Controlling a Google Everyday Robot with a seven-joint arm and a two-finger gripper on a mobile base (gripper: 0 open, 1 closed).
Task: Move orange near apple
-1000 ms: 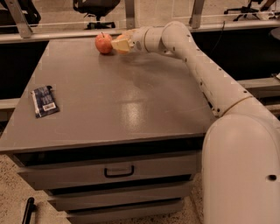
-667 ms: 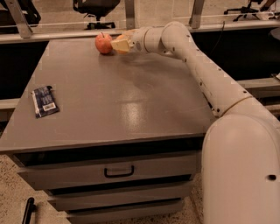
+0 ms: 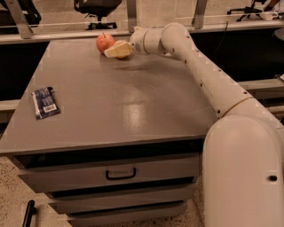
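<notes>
Since the orange (image 3: 121,56) peeks out just under my pincer (image 3: 116,50), right beside the apple (image 3: 105,42) at the far end of the table (image 3: 133,111), I think the job is nearly done. I cannot tell if my pincer grips it. Next I should back away softly so nothing rolls. A blue packet (image 3: 44,102) lies by the left edge, and a chair (image 3: 96,9) stands behind.

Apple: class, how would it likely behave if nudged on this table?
The apple is round and sits on a flat table, so a nudge would probably roll it. It sits near the far edge, so it might roll off. The gripper is right beside it, so a slight sideways move could bump it.
</notes>
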